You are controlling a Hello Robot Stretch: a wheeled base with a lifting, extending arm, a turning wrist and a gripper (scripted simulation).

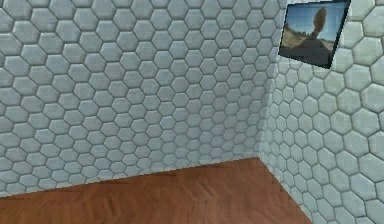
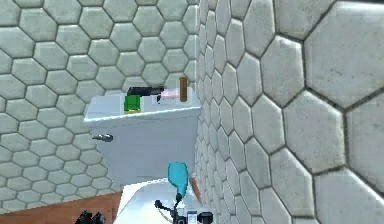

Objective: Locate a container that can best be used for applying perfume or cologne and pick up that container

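- Forward view: looks into a room corner, with pale hexagon-tiled walls (image 1: 130, 90) rising from a brown wooden floor (image 1: 180, 195).
- Hung high on the right-hand wall of that corner: a framed picture (image 1: 316, 30), cut by the top edge.
- Arm side view: faces a white toilet (image 2: 150, 135) backed against the same hexagon tiling, with a tiled side wall (image 2: 290, 110) close at the view's right and a strip of wooden floor at the lower left.
- Set out along the tank lid (image 2: 105, 108): a green thing (image 2: 132, 101) toward the middle, a dark thing (image 2: 146, 90) just behind it, a pink thing (image 2: 174, 93) to the right, and a thin brown thing (image 2: 185, 87) upright at the lid's right end, next to the side wall.
- Too small to name any of these for certain.
- Lower down, in front of the tank and against the white bowl (image 2: 135, 198): a teal thing (image 2: 178, 177), the likeliest match for the spray container, though not clear enough to be sure.
- Long axis up and down, with the broad end on top and the narrow tip pointing down toward the claw (image 2: 172, 208).
- Claw dark and low at the bottom edge, with small white squares (image 2: 197, 216) just to its right.
- Cannot tell whether the claw has hold of anything, nor how its fingers are set: teal thing right at its far end, white bowl behind.
- Just right of the teal thing: a narrow strip of the brown floor (image 2: 197, 188).
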